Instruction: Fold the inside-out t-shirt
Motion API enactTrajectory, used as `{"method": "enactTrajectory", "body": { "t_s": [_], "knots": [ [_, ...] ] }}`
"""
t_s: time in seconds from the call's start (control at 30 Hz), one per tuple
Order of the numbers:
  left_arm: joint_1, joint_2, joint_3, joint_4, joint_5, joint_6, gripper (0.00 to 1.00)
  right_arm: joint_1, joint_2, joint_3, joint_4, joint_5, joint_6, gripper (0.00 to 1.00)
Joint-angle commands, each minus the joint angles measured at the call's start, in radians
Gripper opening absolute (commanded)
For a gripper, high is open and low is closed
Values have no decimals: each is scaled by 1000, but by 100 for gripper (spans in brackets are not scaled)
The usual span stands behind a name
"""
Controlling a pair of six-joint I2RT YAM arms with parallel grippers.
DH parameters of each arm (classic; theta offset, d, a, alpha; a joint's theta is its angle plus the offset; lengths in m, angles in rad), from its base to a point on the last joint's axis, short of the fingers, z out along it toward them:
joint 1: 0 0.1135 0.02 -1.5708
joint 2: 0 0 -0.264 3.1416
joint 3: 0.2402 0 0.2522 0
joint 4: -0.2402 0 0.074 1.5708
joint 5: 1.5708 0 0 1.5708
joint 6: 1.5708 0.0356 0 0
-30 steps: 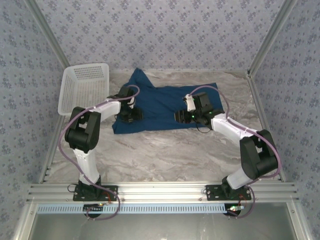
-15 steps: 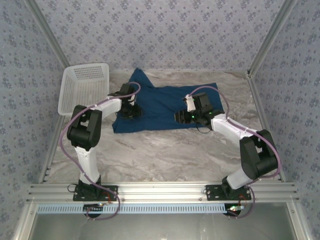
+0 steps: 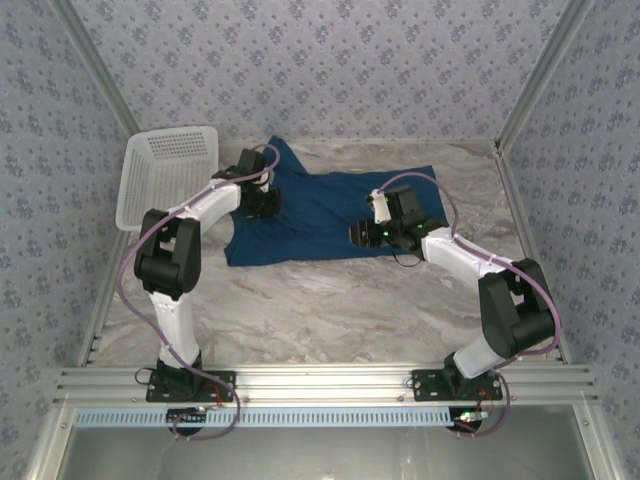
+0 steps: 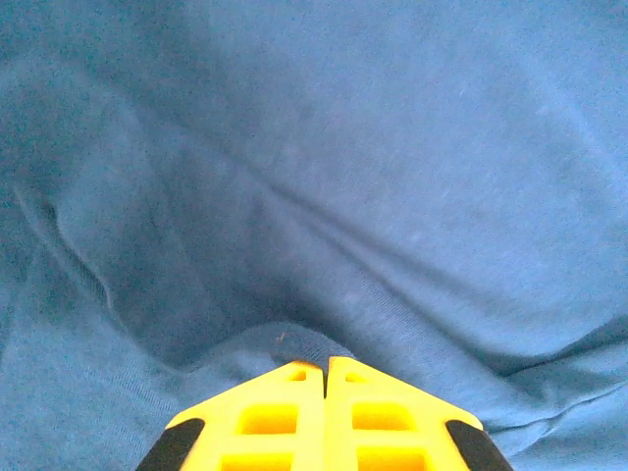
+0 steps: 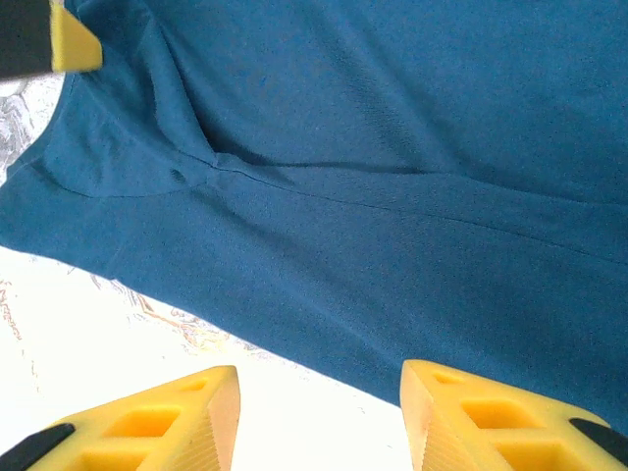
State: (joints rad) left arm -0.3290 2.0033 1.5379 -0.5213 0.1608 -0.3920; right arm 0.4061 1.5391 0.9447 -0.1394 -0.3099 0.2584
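Spread over the far middle of the bench (image 3: 330,300): dark blue t-shirt (image 3: 320,210), one corner reaching toward 11 o'clock beside the white basket (image 3: 165,175). Pinched into a small ridge by the fully closed left tool (image 4: 326,365), shifted toward 11 o'clock since half a second ago. Half open and empty over the 6 o'clock hem: right tool (image 5: 319,378), unmoved. Hidden under the left arm: some cloth.

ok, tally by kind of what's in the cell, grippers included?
t-shirt: 1
basket: 1
grippers: 2 (left gripper shut on the t-shirt, right gripper open)
total: 4
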Motion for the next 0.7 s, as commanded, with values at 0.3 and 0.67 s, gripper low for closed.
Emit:
{"method": "enactTrajectory", "body": {
  "t_s": [0.3,0.67],
  "knots": [
    [-11,228,356,-72,75,16,4,-15,0,-21,-24,13,7,49],
    [-24,323,494,-95,144,37,26,-25,9,-28,-20,12,11,49]
  ]
}}
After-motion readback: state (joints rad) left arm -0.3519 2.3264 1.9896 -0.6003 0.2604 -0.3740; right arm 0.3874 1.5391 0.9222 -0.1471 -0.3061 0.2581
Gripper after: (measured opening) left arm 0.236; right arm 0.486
